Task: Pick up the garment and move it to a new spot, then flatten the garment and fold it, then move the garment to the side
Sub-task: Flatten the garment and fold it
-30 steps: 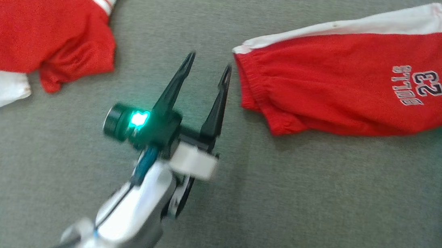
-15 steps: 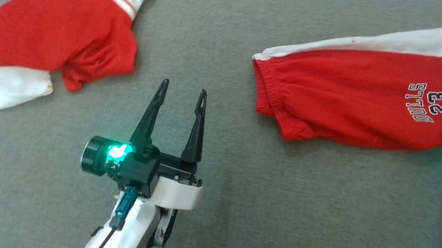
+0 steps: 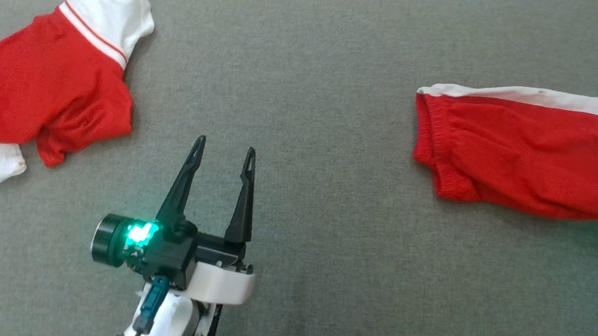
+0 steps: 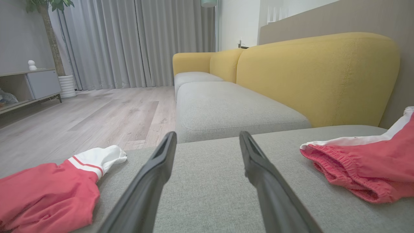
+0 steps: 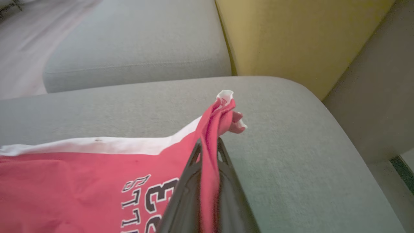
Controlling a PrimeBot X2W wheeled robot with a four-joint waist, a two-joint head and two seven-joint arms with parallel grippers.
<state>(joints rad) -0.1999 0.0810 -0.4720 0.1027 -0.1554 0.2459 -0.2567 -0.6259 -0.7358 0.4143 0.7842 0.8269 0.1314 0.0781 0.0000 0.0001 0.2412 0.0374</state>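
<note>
The garment point(image 3: 530, 157) is a pair of red shorts with a white side stripe and lettering, lying on the grey cushion at the right and running off the head view's right edge. My right gripper point(image 5: 209, 144) is shut on its red hem, and a bunched fold of cloth point(image 5: 226, 110) stands up between the fingers. The garment point(image 5: 81, 181) spreads to the left of those fingers. My left gripper point(image 3: 224, 147) hovers open and empty over bare cushion, well left of the shorts' waistband point(image 4: 336, 161). In the left wrist view, the left gripper point(image 4: 207, 134) has nothing between its fingers.
A second red-and-white garment point(image 3: 38, 88) lies at the cushion's left end, also visible low left point(image 4: 48, 194). A grey cushion point(image 3: 310, 109) stretches between the two. Beyond it are a yellow sofa back point(image 4: 317, 74), another grey seat point(image 4: 226, 110) and wooden floor point(image 4: 97, 116).
The head camera has swung, shifting the whole picture. My right gripper has shut on the garment's hem and has left the head view. The left gripper stays open.
</note>
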